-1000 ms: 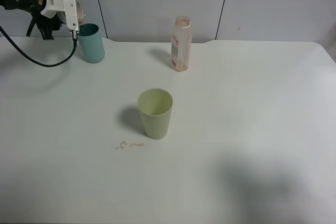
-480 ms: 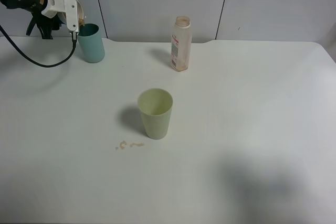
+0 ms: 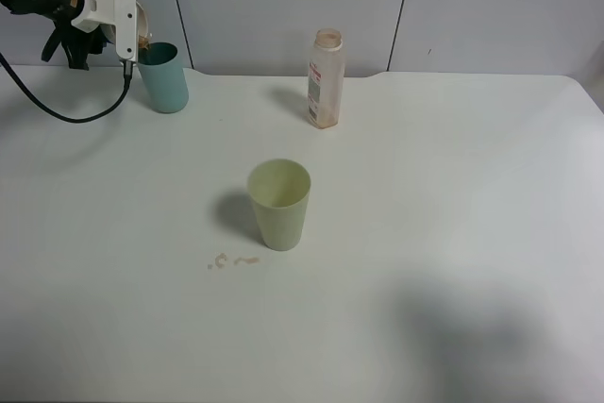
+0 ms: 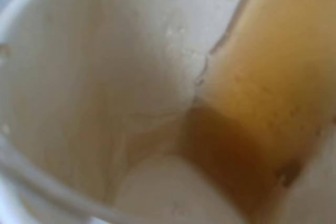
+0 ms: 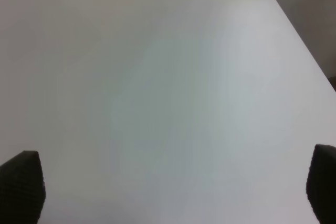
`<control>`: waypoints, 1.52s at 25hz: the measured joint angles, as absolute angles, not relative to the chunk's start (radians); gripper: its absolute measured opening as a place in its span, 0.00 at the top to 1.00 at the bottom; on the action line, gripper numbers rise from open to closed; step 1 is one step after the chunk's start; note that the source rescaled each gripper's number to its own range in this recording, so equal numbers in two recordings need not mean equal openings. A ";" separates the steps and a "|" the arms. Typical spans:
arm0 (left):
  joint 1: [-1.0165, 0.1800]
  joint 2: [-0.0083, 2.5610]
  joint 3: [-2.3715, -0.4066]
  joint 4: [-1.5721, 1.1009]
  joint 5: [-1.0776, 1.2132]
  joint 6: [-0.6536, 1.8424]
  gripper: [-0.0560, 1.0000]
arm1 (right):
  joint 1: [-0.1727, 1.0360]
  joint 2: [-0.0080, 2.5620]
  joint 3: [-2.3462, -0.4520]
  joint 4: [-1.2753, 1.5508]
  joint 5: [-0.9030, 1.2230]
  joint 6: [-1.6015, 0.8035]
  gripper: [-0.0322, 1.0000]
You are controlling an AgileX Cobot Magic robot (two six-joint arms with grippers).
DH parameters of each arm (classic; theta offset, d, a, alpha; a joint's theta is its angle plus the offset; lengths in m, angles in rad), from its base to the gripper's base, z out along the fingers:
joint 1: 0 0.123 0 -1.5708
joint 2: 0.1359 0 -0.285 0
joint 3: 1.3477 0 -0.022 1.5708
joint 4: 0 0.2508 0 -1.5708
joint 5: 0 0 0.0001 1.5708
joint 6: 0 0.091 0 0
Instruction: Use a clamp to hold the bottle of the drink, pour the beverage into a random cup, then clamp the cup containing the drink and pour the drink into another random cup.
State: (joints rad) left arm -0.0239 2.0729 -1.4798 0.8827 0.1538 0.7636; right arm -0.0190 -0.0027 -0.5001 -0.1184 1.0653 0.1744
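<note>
Exterior high view: left end effector [image 3: 132, 30], clenched on the tipped cup [image 3: 142, 25], is held just above the rim of the teal tumbler [image 3: 165, 77], evidently so that the drink falls inside. Left wrist view: brown beverage [image 4: 252, 129] is pooled against the cup's lowered wall [image 4: 94, 87], near its lip. Bottle [image 3: 326, 78] is left upright on the counter [image 3: 453, 233], well apart; pale green tumbler [image 3: 279, 204] likewise. Right end effector [image 5: 173, 190] is released over bare counter. Against the earlier frame, the left end effector is tilted further.
</note>
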 joint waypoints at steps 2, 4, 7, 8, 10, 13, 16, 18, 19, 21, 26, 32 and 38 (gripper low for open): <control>-0.024 2.073 -1.480 0.883 0.154 0.773 0.94 | -0.019 -0.003 -0.500 -0.118 1.065 0.174 0.00; -0.024 2.073 -1.480 0.884 0.154 0.783 0.94 | -0.019 -0.003 -0.500 -0.118 1.065 0.174 0.00; -0.024 2.073 -1.480 0.886 0.154 0.801 0.94 | -0.019 -0.003 -0.500 -0.118 1.065 0.174 0.00; -0.024 2.073 -1.480 0.887 0.154 0.807 0.94 | -0.019 -0.003 -0.500 -0.118 1.065 0.174 0.00; -0.024 2.073 -1.480 0.889 0.153 0.816 0.94 | -0.019 -0.003 -0.500 -0.118 1.065 0.174 0.00; -0.024 2.073 -1.480 0.890 0.148 0.824 0.94 | -0.019 -0.003 -0.500 -0.118 1.065 0.174 0.00; -0.024 2.073 -1.480 0.896 0.141 0.828 0.94 | -0.019 -0.003 -0.500 -0.118 1.065 0.174 0.00; -0.024 2.073 -1.483 0.898 0.137 0.832 0.94 | -0.019 -0.003 -0.500 -0.118 1.065 0.174 0.00; -0.025 2.073 -1.484 0.902 0.136 0.832 0.94 | -0.019 -0.003 -0.500 -0.118 1.065 0.174 0.00; -0.029 2.073 -1.495 0.909 0.137 0.835 0.94 | -0.019 -0.003 -0.500 -0.118 1.065 0.174 0.00; -0.043 2.073 -1.508 0.922 0.135 0.840 0.94 | -0.019 -0.003 -0.500 -0.118 1.065 0.174 0.00; -0.050 2.073 -1.508 0.932 0.135 0.872 0.94 | -0.019 -0.003 -0.500 -0.118 1.065 0.174 0.00; -0.051 2.073 -1.508 0.970 0.135 0.880 0.94 | -0.019 -0.003 -0.500 -0.118 1.065 0.174 0.00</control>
